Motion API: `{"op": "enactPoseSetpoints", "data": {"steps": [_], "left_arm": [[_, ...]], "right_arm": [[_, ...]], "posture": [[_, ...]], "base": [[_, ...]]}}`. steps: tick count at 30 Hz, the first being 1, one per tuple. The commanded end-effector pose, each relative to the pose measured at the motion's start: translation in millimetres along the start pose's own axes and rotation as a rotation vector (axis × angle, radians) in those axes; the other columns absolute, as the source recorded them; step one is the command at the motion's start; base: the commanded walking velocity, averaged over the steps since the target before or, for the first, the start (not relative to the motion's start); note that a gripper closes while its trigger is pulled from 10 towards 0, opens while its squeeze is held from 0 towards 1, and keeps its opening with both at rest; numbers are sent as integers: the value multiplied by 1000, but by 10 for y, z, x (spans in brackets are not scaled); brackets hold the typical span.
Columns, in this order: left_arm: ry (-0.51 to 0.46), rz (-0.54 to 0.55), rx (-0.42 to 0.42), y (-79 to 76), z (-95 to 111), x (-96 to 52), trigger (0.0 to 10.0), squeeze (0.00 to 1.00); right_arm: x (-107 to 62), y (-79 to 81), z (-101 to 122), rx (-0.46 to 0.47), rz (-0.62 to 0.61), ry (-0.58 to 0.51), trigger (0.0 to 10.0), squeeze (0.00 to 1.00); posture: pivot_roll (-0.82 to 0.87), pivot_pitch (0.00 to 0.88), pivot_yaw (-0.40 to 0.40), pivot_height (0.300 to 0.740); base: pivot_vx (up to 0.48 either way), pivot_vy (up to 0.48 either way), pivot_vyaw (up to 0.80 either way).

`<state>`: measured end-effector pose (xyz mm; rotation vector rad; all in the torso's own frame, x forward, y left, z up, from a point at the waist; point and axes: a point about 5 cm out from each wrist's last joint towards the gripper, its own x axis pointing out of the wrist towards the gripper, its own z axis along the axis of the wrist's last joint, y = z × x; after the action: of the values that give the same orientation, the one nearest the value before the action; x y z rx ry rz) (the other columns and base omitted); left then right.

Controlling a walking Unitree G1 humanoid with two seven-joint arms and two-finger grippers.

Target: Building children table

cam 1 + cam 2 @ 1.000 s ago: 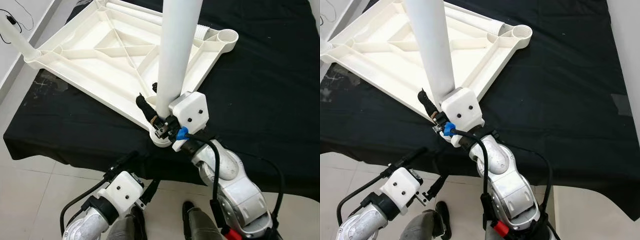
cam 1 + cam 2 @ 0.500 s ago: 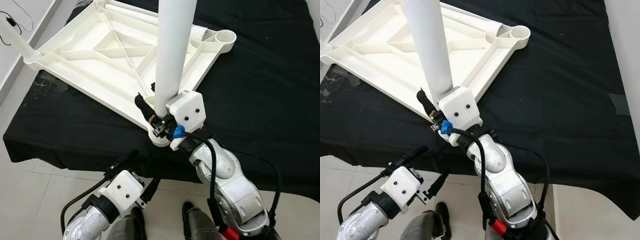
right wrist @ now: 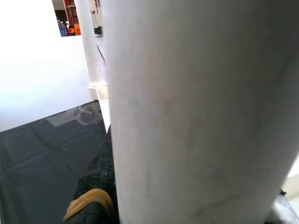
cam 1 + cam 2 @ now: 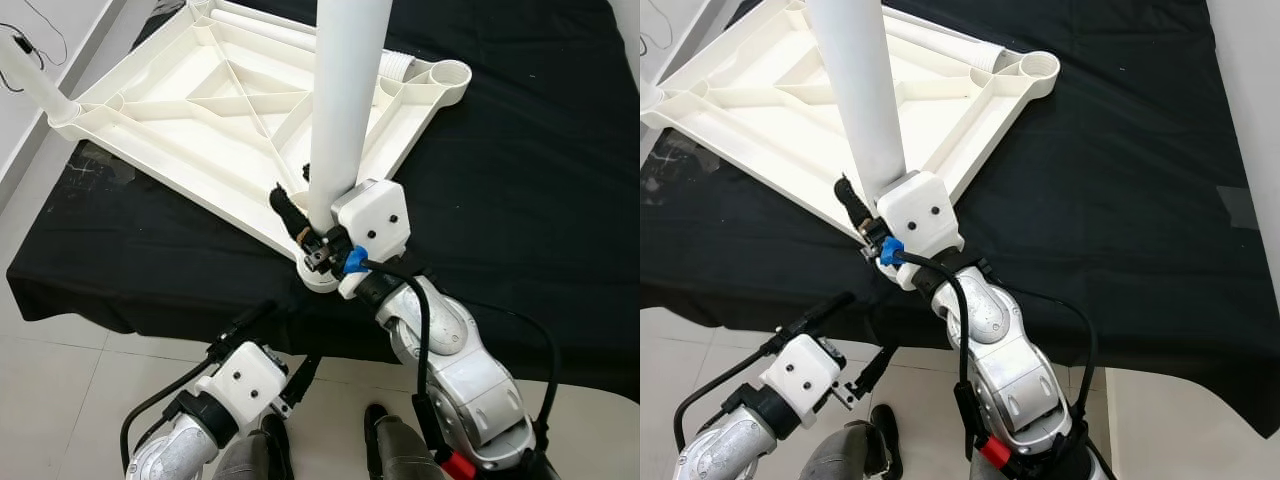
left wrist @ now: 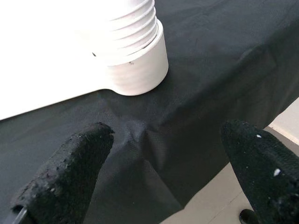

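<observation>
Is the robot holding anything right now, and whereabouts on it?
The right pincer grips the white leg near its bottom end, just above the tabletop's corner socket. The left pincer is open, holding nothing.

Silver arms, white wrist housings, black cables, blue connector [image 4: 361,262].

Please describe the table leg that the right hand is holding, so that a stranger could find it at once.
On the black cloth lies an upside-down white tabletop. At its corner nearest the robot, one white leg stands upright in the socket, gripped low by the right hand. It rises toward the camera.
</observation>
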<state>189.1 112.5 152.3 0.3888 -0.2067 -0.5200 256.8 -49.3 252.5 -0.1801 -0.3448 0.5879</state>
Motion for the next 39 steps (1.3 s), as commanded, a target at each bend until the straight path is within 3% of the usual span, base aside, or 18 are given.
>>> {"op": "enactPoseSetpoints", "data": {"steps": [1, 6, 7, 8, 9, 10, 14, 15, 16, 17, 19, 39], "left_arm": [[36, -9, 2, -33, -69, -38, 10000, 0], [36, -8, 2, -30, -72, -34, 10000, 0], [36, -7, 2, -29, -74, -33, 10000, 0], [36, -7, 2, -29, -74, -33, 10000, 0], [36, -7, 3, -27, -75, -32, 10000, 0], [36, -7, 3, -26, -76, -32, 10000, 0], [36, -6, 5, -24, -77, -32, 10000, 0], [36, -6, 5, -24, -78, -31, 10000, 0], [36, -6, 6, -23, -79, -30, 10000, 0], [36, -6, 6, -22, -79, -29, 10000, 0], [35, -5, 7, -22, -77, -27, 10000, 0], [33, 3, 11, -18, -69, -16, 10000, 0]], "right_arm": [[-45, -13, -438, 4, -38, 242, 10000, 0], [-37, -15, -429, 5, -36, 237, 10000, 0], [-34, -16, -430, 3, -34, 237, 10000, 67], [-34, -16, -430, 3, -34, 237, 10000, 67], [-32, -15, -430, 2, -32, 236, 10000, 675], [-30, -16, -428, 0, -33, 233, 10000, 1000], [-26, -21, -422, -4, -37, 230, 10000, 1000], [-21, -22, -415, 1, -34, 226, 10000, 227], [-15, -22, -399, 3, -27, 217, 10000, 0], [-10, -22, -388, 5, -22, 210, 10000, 0], [-2, -26, -367, 6, -12, 192, 0, 0], [36, -82, -346, -12, -4, 176, 0, 0]], "posture": [[15, 363, 62, 740], [16, 366, 64, 740], [16, 365, 64, 740], [16, 365, 64, 740], [16, 364, 65, 740], [16, 364, 66, 740], [16, 363, 66, 740], [16, 362, 67, 740], [16, 362, 67, 740], [16, 363, 67, 740], [16, 364, 67, 740], [15, 368, 63, 740]], "base": [[0, 0, 0], [0, 0, 0], [0, 0, 0], [0, 0, 0], [0, 0, 0], [0, 0, 0], [0, 0, 0], [0, 0, 0], [0, 0, 0], [0, 0, 0], [0, 0, 0], [0, 0, 0]]}}
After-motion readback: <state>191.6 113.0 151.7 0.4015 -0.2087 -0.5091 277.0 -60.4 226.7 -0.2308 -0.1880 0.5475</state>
